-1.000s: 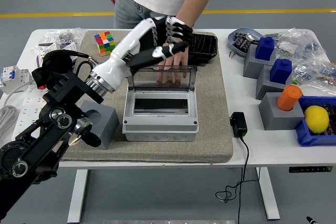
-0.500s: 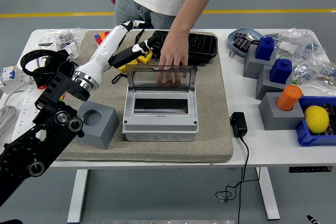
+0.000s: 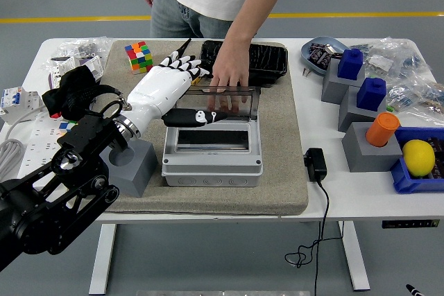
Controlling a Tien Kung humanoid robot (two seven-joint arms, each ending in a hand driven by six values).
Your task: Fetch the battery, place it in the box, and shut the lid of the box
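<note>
The grey box (image 3: 211,166) sits on the beige mat (image 3: 277,171), and its clear lid (image 3: 239,101) stands upright at the back edge. Its dark inside (image 3: 211,139) shows no battery that I can make out. My left hand (image 3: 182,92) hovers at the box's left rear corner. Its white fingers (image 3: 182,66) are spread toward the back, its black thumb (image 3: 191,117) reaches across the opening, and it holds nothing. A person's hand (image 3: 229,74) rests on the lid's top edge, fingers down behind it. A black tray (image 3: 270,60) lies behind the box.
A grey block with a round hole (image 3: 132,164) stands left of the box, and a colour cube (image 3: 139,56) sits at the mat's back left. A black adapter (image 3: 314,164) and its cable lie to the right. Grey blocks, an orange cylinder (image 3: 381,128) and a lemon (image 3: 418,157) crowd the right side.
My left hand left the lid top, swung back-left over the mat, then returned to the box's left rear with the thumb over the opening. The person's hand stayed at the lid.
</note>
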